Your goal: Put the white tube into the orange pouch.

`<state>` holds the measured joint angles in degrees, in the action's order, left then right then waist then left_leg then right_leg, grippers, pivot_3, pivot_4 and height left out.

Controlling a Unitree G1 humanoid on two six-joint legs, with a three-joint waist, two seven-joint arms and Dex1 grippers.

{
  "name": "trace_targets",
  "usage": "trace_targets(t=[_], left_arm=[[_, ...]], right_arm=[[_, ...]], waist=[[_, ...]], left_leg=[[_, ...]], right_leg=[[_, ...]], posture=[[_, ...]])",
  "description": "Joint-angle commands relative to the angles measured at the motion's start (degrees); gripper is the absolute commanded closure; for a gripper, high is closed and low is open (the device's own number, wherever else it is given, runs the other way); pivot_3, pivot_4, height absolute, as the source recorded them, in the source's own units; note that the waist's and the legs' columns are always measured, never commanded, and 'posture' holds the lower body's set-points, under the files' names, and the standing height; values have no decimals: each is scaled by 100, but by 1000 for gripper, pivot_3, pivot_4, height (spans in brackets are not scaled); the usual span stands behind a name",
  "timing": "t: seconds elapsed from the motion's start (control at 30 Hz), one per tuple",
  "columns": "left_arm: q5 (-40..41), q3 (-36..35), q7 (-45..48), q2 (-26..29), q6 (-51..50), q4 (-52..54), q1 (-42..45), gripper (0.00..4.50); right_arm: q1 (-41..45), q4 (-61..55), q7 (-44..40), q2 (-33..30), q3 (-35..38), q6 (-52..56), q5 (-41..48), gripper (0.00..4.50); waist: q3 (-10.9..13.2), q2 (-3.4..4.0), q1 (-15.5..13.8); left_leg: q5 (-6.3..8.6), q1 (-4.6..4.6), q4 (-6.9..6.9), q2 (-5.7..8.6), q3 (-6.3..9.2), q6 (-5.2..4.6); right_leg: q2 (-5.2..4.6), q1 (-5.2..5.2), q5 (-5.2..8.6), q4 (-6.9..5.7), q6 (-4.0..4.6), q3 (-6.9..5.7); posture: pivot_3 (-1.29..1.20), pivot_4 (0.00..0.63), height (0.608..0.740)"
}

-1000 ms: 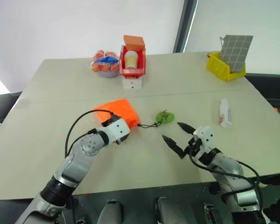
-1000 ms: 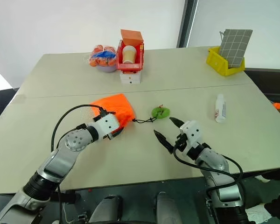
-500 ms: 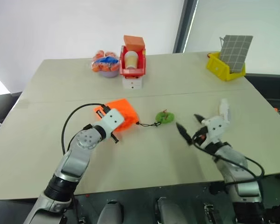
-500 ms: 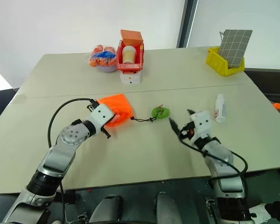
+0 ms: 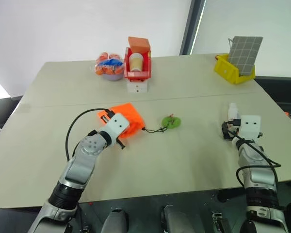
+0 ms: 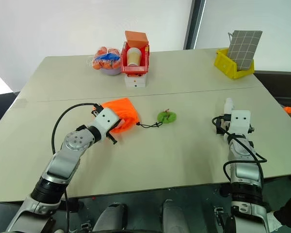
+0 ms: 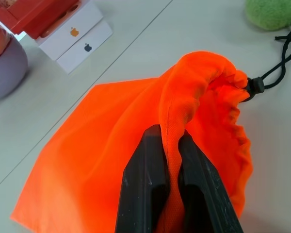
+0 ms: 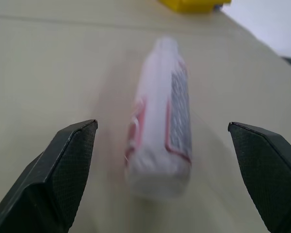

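The orange pouch (image 5: 128,116) lies left of the table's middle, its mouth toward the green round tag (image 5: 171,122) on a black cord. My left gripper (image 7: 169,133) is shut on a fold of the pouch's fabric just behind the gathered mouth, holding that fold up. The white tube (image 8: 160,131), with a reddish label, lies on the table at the right (image 6: 228,106). My right gripper (image 8: 161,125) is open, low over the table. It points along the tube, with one finger on each side of the tube's near end and not touching it.
At the back stands a red bin (image 5: 137,68) holding a paper cup and an orange box, on white boxes. A bag of orange fruit (image 5: 109,67) sits to its left. A yellow bin (image 5: 234,70) with a grey checked board is at the back right.
My right arm swung from the table's middle out to the right and now faces the tube, still open. My left gripper closed on the pouch's fabric.
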<state>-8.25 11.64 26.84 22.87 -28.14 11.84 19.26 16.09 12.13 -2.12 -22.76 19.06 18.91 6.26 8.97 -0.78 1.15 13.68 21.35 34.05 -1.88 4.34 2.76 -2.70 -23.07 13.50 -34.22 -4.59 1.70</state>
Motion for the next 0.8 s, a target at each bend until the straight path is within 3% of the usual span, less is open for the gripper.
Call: trace_targets(t=[0.03, 0.2, 0.23, 0.3, 0.47, 0.67, 0.8], left_arm=[[-55, -20, -93, -11, 129, 36, 46, 4347], [-46, 32, -92, -24, 139, 33, 54, 4347], [-52, 42, -89, -16, 149, 23, 55, 4376], [-62, 47, -91, 7, 171, -12, 68, 4385], [-51, 10, -87, 38, 191, -44, 91, 4385], [-41, 16, -92, 48, 194, -33, 58, 4385], [-31, 13, -95, 39, 189, -28, 56, 4385]], right_arm=[[124, -96, -7, 40, 244, 120, 274, 0], [128, -45, -116, 25, 252, 23, 391, 0], [135, -30, -153, 22, 258, 9, 423, 256], [150, -18, -192, 14, 269, -4, 466, 903], [135, -43, -183, 10, 272, 14, 473, 3438], [35, -169, -245, 10, 203, -66, 427, 3519], [-236, -673, -960, -114, -207, -464, 403, 3519]], waist=[[0, 0, -2], [-1, 1, -9], [-1, 1, -10], [-1, 1, -9], [-1, 2, -9], [-1, 2, -10], [-1, 4, 1]], left_leg=[[0, -1, 0, 0, 0, 0], [0, -1, 3, 0, 0, -1], [0, -1, 4, 0, 0, 0], [0, -1, 4, 0, 0, -1], [0, -2, 4, 0, 0, -1], [0, -2, 4, 0, 0, -1], [0, -2, 3, 0, 0, -1]], right_leg=[[0, 0, 2, -2, -3, 0], [0, 2, 6, -3, -10, 1], [0, 2, 5, -3, -9, 1], [0, 2, 5, -3, -9, 1], [1, 2, 3, -4, -7, 1], [1, 2, 3, -4, -6, 1], [1, 2, 4, -4, -8, 1]], posture=[[0, 150, 740], [0, 150, 740], [0, 150, 740], [0, 150, 740], [0, 150, 740], [0, 150, 740], [0, 150, 740]])
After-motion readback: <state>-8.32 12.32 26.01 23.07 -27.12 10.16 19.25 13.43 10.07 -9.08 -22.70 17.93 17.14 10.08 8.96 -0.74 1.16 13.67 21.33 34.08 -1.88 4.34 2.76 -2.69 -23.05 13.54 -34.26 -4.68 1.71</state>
